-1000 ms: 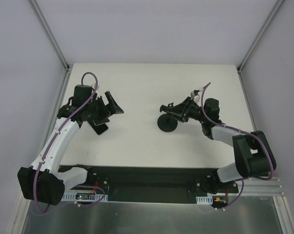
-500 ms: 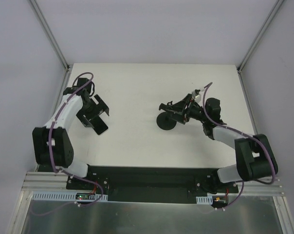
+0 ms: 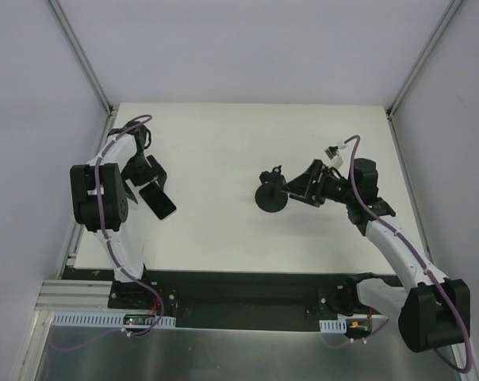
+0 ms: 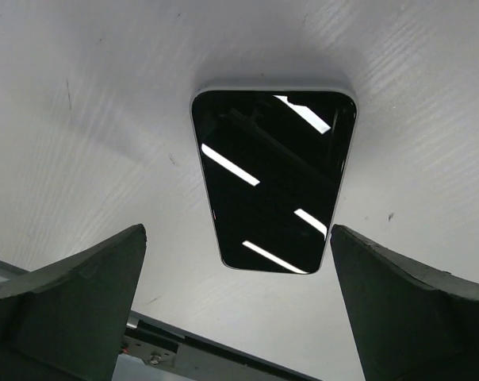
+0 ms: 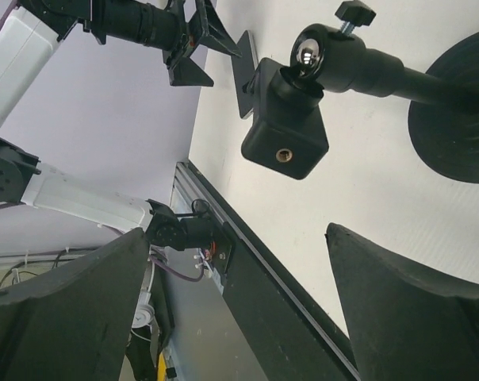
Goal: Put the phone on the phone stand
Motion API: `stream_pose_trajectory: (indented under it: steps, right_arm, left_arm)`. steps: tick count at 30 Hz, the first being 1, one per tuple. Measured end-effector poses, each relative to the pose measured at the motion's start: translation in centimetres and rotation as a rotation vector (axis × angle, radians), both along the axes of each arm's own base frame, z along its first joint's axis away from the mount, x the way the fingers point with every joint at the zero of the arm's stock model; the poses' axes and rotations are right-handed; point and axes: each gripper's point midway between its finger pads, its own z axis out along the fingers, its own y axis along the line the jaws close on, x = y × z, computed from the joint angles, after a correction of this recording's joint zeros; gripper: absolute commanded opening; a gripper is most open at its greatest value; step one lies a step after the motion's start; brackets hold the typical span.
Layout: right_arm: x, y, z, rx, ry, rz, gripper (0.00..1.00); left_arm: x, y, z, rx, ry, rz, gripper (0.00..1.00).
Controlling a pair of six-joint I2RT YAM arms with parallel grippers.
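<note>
One black phone (image 4: pixel 273 178), glossy screen up, rounded corners, flat on table (image 4: pixel 97 71)

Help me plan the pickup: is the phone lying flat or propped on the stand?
The phone lies flat on the table, screen up, apart from the phone stand; left fingers stand open, not touching it.

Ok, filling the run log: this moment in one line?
phone: flat on table, screen up | left fingers: open, not touching it | right fingers: open by phone stand
</note>
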Motion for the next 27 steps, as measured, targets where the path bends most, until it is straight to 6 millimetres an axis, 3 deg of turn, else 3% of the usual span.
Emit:
stream_pose_trajectory:
  steps: [18, 27]
  right_arm:
    - [-1.0, -2.1, -1.4, -0.088, 0.025, -0.052, 0.96]
    - [-0.8, -3.1, -1.5, -0.150, 0.019, -0.100, 0.96]
  left_arm:
    - [2.2, 0.2, -3.2, -0.010, -0.017, -0.051, 0.99]
    - [1.7, -0.2, -3.9, -0.046, -0.061, 0.036, 0.94]
